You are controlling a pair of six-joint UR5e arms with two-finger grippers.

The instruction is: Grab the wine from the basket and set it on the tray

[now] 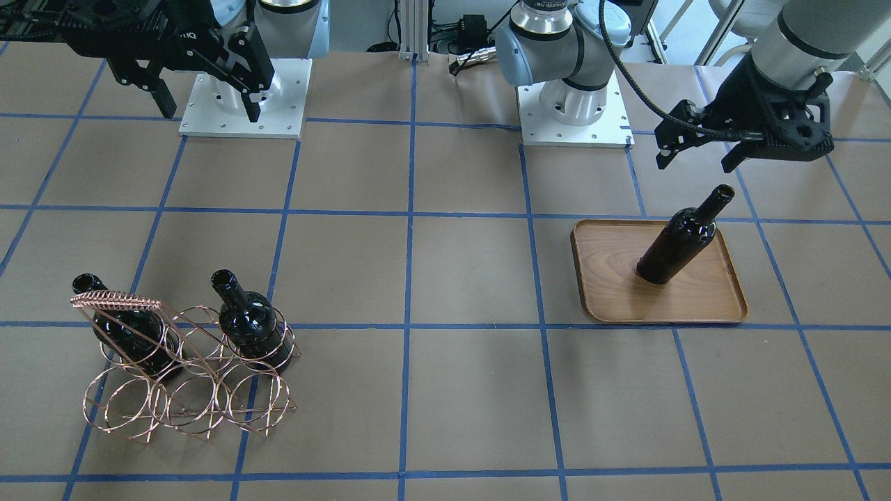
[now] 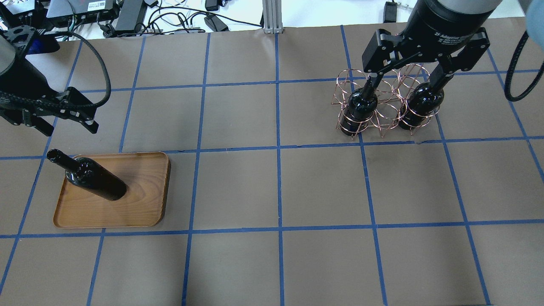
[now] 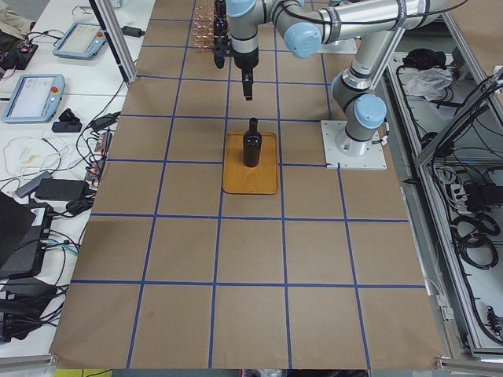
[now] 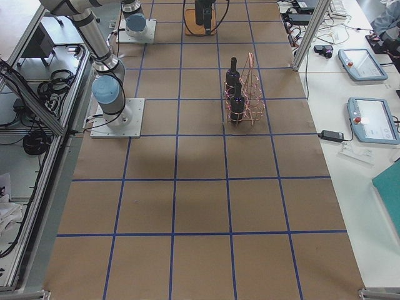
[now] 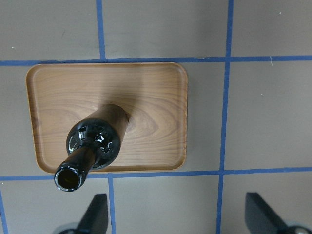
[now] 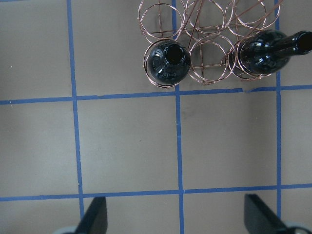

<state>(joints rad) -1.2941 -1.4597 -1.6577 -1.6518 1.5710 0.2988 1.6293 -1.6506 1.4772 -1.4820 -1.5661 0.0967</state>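
on the grained wooden tray (image 2: 144, 199) stands a glossy black wine bottle (image 2: 95, 182), while left tool (image 2: 67, 126) and right tool (image 2: 406, 80) gape empty.

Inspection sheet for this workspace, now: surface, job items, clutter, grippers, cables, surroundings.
Surface: table covered in brown paper with a blue tape grid.
Job's things: one bottle upright on the tray; two bottles in the basket, the ring between them empty.
Clutter: nothing seen.
Grippers: left gripper open, empty, raised beside the tray; right gripper open, empty, raised by the basket.
Cables: black hose on the left arm; loose cables past the table's far edge.
Surroundings: teach pendants on a side bench.
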